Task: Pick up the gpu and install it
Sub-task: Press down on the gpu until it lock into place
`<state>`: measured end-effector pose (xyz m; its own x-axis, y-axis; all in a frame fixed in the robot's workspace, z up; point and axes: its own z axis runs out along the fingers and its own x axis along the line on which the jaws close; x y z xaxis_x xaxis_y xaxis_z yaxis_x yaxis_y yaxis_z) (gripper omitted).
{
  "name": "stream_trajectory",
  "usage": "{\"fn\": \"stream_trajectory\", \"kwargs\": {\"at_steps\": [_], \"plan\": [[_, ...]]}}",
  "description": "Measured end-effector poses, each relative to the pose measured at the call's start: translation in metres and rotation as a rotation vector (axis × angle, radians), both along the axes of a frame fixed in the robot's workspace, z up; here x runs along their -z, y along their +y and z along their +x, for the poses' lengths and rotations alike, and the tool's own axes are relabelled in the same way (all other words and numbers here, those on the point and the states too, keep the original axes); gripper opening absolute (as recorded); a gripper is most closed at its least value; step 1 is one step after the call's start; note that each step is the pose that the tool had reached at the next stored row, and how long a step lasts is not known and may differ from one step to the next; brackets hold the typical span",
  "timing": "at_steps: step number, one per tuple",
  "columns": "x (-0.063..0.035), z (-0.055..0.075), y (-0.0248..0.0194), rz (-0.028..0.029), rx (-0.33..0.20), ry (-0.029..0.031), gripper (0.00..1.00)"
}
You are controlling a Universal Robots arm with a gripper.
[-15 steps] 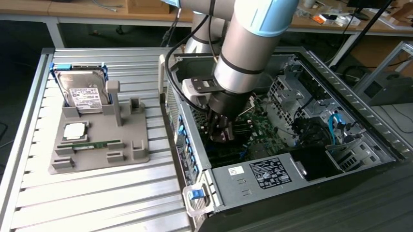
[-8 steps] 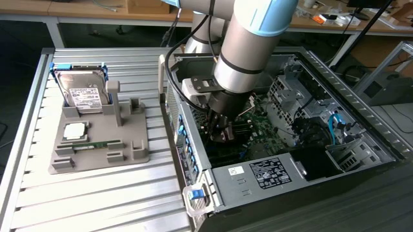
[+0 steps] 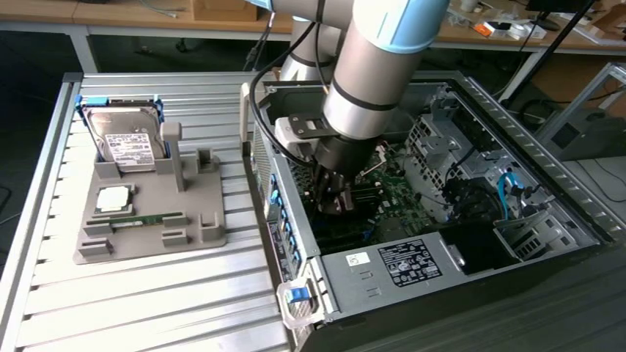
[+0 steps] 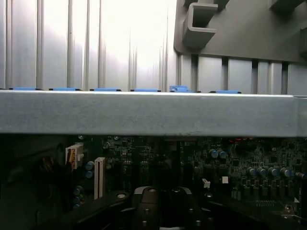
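Two angles on this, and they tell you pretty different things. From the exterior view you get the arm [image 3: 377,66] reaching down into the open PC case [image 3: 547,191], with the gripper [image 3: 333,198] low over the motherboard [image 3: 396,191], close to the case wall on the exterior view's left. Same view has the grey tray [image 3: 146,235] sitting on the slatted table [image 3: 146,293] beside the case. On it the hard drive [image 3: 127,139] stands upright at the far end, and the chip [image 3: 113,198] and the green memory stick [image 3: 137,219] lie flat nearer the front.

The wrist view looks down on the motherboard [image 4: 240,163] from above. You can actually see board detail: a white slot connector [image 4: 99,177], a row of blue-topped capacitors [image 4: 266,171], and the case wall [image 4: 144,112] as a grey band across the middle with blue clips [image 4: 178,88] on its edge. Beyond that, a corner of the tray [image 4: 240,28] and the table [image 4: 96,43]. The gripper [image 4: 160,211] is just a dark lump at the frame edge.

Fingers are pinched together, as narrow as they go. As for the gpu, honestly I can't pick it out. It's all dark around the fingertips in both views, so I can't say whether it's already down in a slot, but it's not between them.
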<state>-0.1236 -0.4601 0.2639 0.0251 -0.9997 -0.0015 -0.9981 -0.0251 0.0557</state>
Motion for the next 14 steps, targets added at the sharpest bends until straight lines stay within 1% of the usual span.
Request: {"fn": "stream_trajectory", "kwargs": {"at_steps": [2, 5, 8, 10, 11, 14], "plan": [[0.0, -0.0001, 0.0, 0.0002, 0.0, -0.0001, 0.11], [0.0001, -0.0011, -0.0012, 0.0016, 0.0, -0.0001, 0.11], [0.0001, -0.0033, -0.0049, 0.0024, 0.0, -0.0001, 0.11], [0.0001, -0.0045, -0.0082, 0.0034, 0.0, -0.0001, 0.11], [0.0, -0.0046, -0.0091, 0.0036, 0.0, -0.0001, 0.11], [0.0, -0.0046, -0.0092, 0.0037, 0.0, -0.0001, 0.11]]}}
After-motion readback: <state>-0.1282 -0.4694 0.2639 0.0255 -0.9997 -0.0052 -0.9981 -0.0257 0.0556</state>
